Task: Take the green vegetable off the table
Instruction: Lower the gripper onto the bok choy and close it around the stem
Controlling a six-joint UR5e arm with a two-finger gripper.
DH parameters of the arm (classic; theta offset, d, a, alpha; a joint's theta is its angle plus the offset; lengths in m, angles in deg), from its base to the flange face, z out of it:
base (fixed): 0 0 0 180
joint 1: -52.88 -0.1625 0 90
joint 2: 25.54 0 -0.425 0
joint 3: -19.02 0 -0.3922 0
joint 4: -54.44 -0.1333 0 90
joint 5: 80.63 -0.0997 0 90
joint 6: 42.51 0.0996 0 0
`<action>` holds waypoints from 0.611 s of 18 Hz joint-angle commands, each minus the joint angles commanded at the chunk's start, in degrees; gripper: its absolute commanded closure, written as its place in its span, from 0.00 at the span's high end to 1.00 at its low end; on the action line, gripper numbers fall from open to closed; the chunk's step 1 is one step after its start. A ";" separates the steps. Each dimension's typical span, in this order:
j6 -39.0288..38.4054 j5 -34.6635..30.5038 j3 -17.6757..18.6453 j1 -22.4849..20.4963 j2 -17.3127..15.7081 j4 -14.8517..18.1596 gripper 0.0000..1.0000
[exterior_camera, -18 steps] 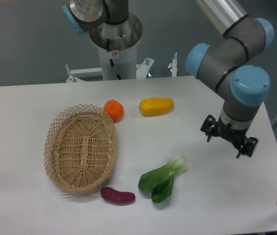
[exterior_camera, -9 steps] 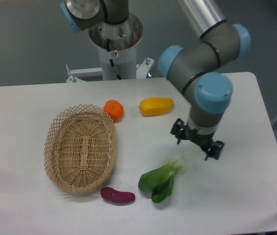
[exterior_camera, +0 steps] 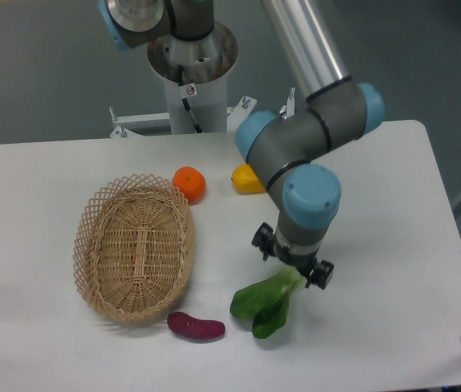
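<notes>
The green vegetable (exterior_camera: 264, 304), a small bok choy with dark leaves, lies on the white table (exterior_camera: 34, 343) toward the front. Its pale stem end points up and right and is partly covered by my wrist. My gripper (exterior_camera: 292, 263) hangs directly over that stem end. Its black fingers show from this angle, and they are spread wide, so it is fully open.
A woven basket (exterior_camera: 135, 247) stands at the left. An orange (exterior_camera: 189, 183) sits behind it, and a yellow fruit (exterior_camera: 246, 180) is partly hidden by my arm. A purple vegetable (exterior_camera: 196, 327) lies just left of the bok choy leaves.
My arm has swung left and forward from the table's right side, bringing the gripper over the bok choy's stem. Nothing on the table has shifted.
</notes>
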 joint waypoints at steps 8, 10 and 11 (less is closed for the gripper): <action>0.61 -0.09 0.52 0.79 2.02 -2.64 1.00; 0.61 -0.09 2.19 1.14 1.67 -2.73 1.00; 0.61 -0.17 2.72 1.75 1.58 -3.25 1.00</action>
